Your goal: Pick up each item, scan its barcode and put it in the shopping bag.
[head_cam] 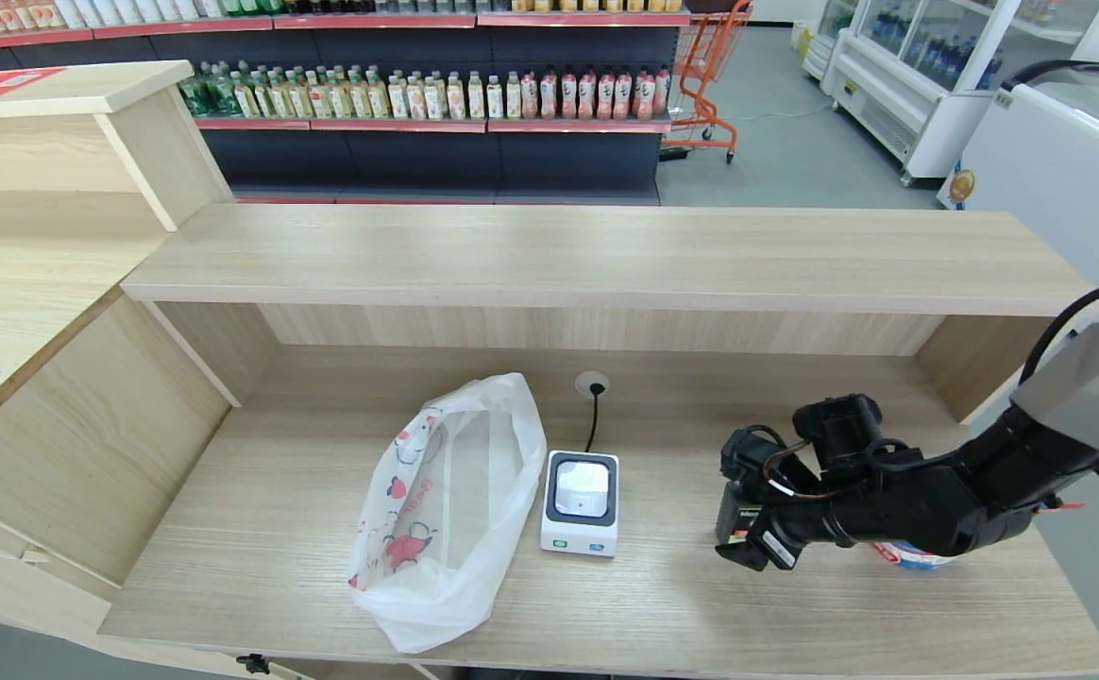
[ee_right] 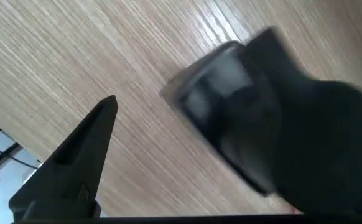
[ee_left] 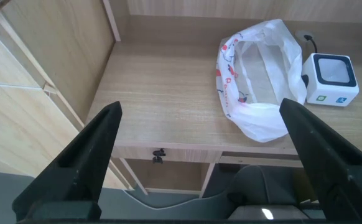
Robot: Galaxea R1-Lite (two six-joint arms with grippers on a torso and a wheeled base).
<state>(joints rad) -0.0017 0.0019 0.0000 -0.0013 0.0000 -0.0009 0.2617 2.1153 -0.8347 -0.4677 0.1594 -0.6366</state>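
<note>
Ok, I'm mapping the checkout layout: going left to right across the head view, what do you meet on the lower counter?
shopping bag → scanner → right gripper → a partly hidden item

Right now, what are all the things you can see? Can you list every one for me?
shopping bag: one, white with red pictures, lying open on the counter, left of the scanner
scanner: one, white with a dark top, mid-counter beside the bag
cable: one, black, running from the scanner to a hole in the counter
item: one, white, red and blue, on the counter's right side, mostly hidden under the right arm
counter: one, light wood
bottles: many, green to pink, on the shelf behind
shopping cart: one, orange, in the aisle
freezers: white, far right
left gripper: one, black, open, off the counter's front-left side
right gripper: one, black, low over the counter, right of the scanner
</note>
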